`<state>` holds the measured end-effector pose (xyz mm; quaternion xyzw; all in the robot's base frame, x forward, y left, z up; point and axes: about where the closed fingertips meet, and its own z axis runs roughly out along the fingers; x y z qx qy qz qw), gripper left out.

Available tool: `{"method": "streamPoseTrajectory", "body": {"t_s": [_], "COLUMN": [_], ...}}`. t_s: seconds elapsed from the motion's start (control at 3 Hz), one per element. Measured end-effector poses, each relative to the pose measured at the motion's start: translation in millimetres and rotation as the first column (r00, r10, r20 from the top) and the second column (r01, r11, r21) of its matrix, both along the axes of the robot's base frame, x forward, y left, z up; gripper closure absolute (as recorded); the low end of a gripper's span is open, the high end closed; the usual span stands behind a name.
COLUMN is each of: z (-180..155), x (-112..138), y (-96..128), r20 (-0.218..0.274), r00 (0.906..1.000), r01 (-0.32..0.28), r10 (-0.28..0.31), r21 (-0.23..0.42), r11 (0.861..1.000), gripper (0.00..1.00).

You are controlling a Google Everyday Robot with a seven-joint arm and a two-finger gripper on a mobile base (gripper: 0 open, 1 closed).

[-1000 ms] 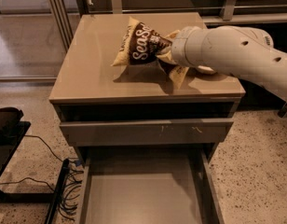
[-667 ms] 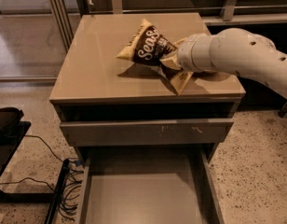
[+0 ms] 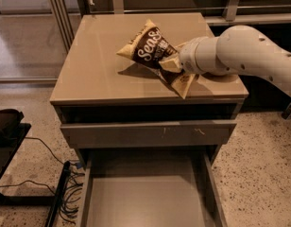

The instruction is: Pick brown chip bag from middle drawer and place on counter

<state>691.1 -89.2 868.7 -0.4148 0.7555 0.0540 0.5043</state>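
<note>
Brown chip bag (image 3: 148,51): being released at its right end by the gripper (image 3: 176,73) over the counter's (image 3: 96,72) right half; long axis is directed toward the counter's back-left corner.

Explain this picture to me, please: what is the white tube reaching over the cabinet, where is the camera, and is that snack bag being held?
The white tube is the robot's single arm, reaching in from the right. Its tip is the end effector, two cream fingers that pinch things. It sits over the right side of the counter, opening to let go of the brown chip bag, which tilts upward. Whether a corner of the bag touches the top, I cannot tell. The one camera looks down on the cabinet from its front. Below, the middle drawer stands pulled out.
</note>
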Motion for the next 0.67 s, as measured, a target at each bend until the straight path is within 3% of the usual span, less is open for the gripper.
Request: {"method": "streamPoseTrajectory", "body": {"t_s": [0.67], "z": [0.0], "x": [0.0], "y": [0.0], "r20": [0.0], "r00": [1.0], "r01": [0.0], "r10": [0.0], "r21": [0.0], "r11": [1.0], "gripper": [0.36]}}
